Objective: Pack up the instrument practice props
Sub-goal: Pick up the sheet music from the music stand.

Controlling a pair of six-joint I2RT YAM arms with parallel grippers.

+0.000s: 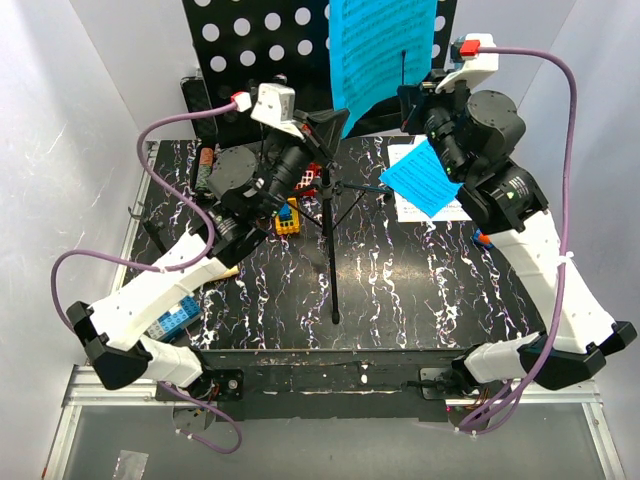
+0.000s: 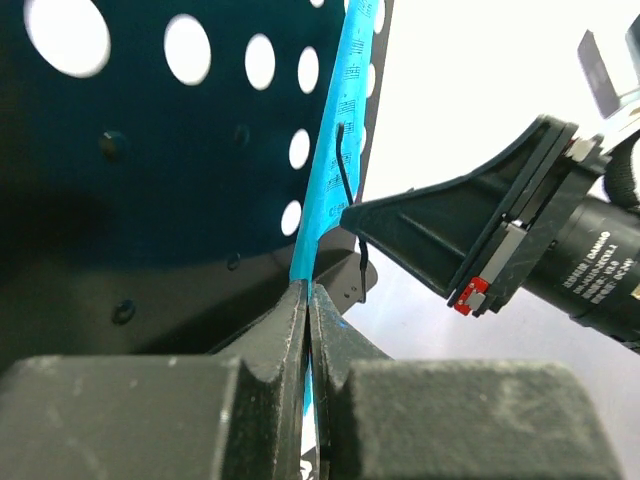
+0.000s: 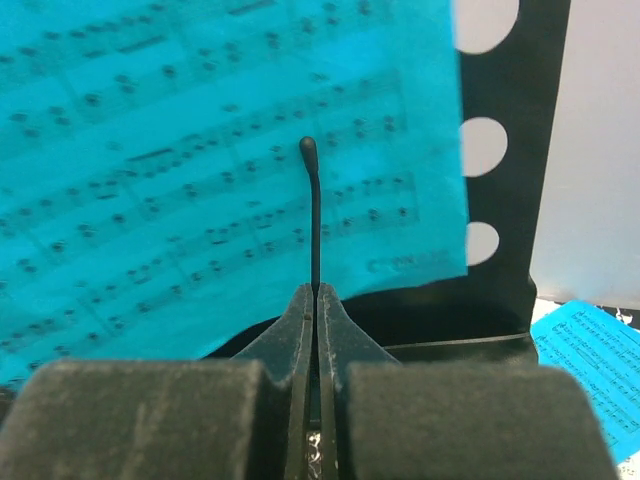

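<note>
One music stand point(image 1: 258, 40); two blue sheets: a flat page point(image 1: 422, 178) and an upright page point(image 1: 380, 50). The upright page is pinched between the jaws of the left gripper point(image 2: 306, 290), plain only from its wrist. The right gripper point(image 3: 316, 292) clamps the stand's wire clip point(image 3: 314, 210).

music stand point(image 1: 227, 45) pole and tripod legs split the marbled table point(image 1: 420, 300); bare room lies near-right. toy blocks point(image 1: 288, 222) crowd the left. left gripper point(image 2: 305, 295) on the blue page point(image 2: 330, 170) and right gripper point(image 3: 316, 292) on the wire retainer point(image 3: 314, 210) bar the desk's front.

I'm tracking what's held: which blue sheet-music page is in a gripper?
The blue page upright on the music stand, its bottom edge pinched by the left gripper. The other blue page lies flat, ungripped.
</note>
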